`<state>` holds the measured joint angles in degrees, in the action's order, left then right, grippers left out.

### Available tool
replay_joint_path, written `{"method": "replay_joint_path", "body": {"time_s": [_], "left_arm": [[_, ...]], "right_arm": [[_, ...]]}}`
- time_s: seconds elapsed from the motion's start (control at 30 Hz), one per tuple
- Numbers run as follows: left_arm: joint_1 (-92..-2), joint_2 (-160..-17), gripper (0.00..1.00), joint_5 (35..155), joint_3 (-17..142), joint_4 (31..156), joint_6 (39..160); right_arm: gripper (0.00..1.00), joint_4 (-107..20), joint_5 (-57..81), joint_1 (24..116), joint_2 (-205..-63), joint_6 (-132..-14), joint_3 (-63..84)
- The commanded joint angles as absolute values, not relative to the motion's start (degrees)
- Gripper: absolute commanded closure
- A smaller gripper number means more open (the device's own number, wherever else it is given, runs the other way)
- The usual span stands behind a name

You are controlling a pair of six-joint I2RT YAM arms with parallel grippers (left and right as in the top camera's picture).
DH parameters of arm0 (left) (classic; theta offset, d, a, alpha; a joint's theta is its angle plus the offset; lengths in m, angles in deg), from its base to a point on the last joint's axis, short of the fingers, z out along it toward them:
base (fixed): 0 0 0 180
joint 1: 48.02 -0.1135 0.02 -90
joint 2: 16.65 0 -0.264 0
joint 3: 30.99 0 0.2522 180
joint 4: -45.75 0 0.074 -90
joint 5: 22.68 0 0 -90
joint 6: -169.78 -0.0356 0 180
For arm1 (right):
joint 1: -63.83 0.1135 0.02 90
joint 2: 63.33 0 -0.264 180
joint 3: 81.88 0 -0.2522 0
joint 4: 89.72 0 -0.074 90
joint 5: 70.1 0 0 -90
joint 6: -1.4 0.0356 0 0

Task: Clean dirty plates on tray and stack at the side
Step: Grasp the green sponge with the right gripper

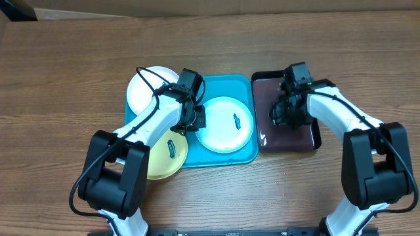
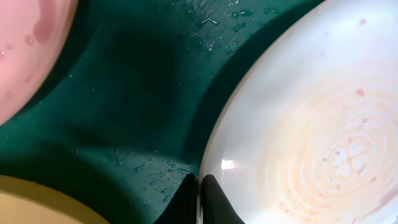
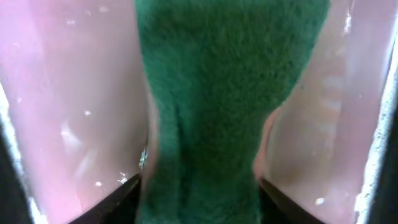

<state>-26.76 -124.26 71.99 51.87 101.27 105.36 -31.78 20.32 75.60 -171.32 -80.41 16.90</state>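
Observation:
A pale mint-blue plate [image 1: 226, 128] with a small dark smear lies on the turquoise tray [image 1: 226, 85]. My left gripper [image 1: 197, 118] is at its left edge. In the left wrist view the gripper [image 2: 200, 196] is shut on the rim of that plate [image 2: 311, 124], one finger inside it and one outside on the wet tray [image 2: 124, 93]. The white plate [image 1: 147, 92] rests at the tray's back left corner. The yellow-green plate [image 1: 176, 154], also smeared, overlaps the front left corner. My right gripper [image 3: 199, 199] squeezes the teal sponge [image 3: 217, 93], which is pinched in between the fingers.
The smaller black tray [image 1: 282, 137] with dark liquid stands right of the turquoise tray, with my right gripper [image 1: 289, 115] down inside it. Bare wooden table surrounds both trays. The left arm passes over part of the yellow-green plate.

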Motion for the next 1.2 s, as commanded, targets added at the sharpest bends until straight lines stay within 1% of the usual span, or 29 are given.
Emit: {"method": "replay_joint_path", "body": {"time_s": [0.0,0.03,0.13,0.33,0.37,0.4,0.43,0.47,0.5,0.67,0.87,0.93,0.97,1.0,1.17], "left_arm": [[-26.98,-125.09,0.94,71.75,52.99,101.25,105.51],[-26.98,-125.09,0.94,71.75,52.99,101.25,105.49],[-26.98,-125.09,0.94,71.75,53.01,101.25,105.51],[-26.98,-125.09,0.92,71.75,52.99,101.18,105.51],[-26.98,-125.09,0.92,71.75,52.99,101.16,105.51],[-26.98,-125.09,0.92,71.75,52.99,101.14,105.51],[-26.98,-125.09,0.91,71.75,52.99,101.14,105.51],[-26.98,-125.09,0.91,71.75,52.99,101.16,105.51],[-26.98,-125.09,0.9,71.75,53.01,101.16,105.51],[-26.98,-125.09,0.9,71.75,52.99,101.27,105.49],[-26.98,-125.09,0.9,71.77,52.99,101.47,105.29],[-26.98,-125.09,0.9,71.77,52.99,101.47,105.29],[-26.98,-125.09,0.9,71.77,52.99,101.47,105.29],[-26.98,-125.09,0.9,71.77,52.99,101.47,105.29],[-26.98,-125.09,0.89,71.77,52.99,101.47,105.29]], "right_arm": [[0.77,-32.39,20.28,75.88,-171.16,-80.41,17.64],[0.83,-32.13,20.28,75.88,-171.16,-80.41,17.64],[0.96,-29.2,20.3,75.88,-171.16,-80.46,17.4],[0.96,-16.52,19.6,75.88,-171.14,-80.46,11.63],[0.8,-14.93,19.58,75.88,-171.14,-80.44,10.51],[0.53,-13.61,19.6,75.88,-171.14,-80.44,9.6],[0.32,-12.7,19.62,75.88,-171.14,-80.46,8.94],[0.23,-12.63,19.86,75.88,-171.14,-80.57,8.79],[0.21,-12.94,19.86,75.88,-171.14,-81.27,8.81],[0.21,-17.24,20.54,75.71,-171.14,-81.49,9.88],[0.26,-20.41,20.56,75.71,-171.16,-81.46,11.89],[0.31,-20.37,21.2,75.71,-171.16,-81.2,12.09],[0.36,-20.32,21.31,75.71,-171.16,-81.09,12.09],[0.38,-20.35,21.33,75.71,-171.16,-81.05,12.09],[0.37,-19.98,21.5,75.77,-171.16,-79.78,12.09]]}}
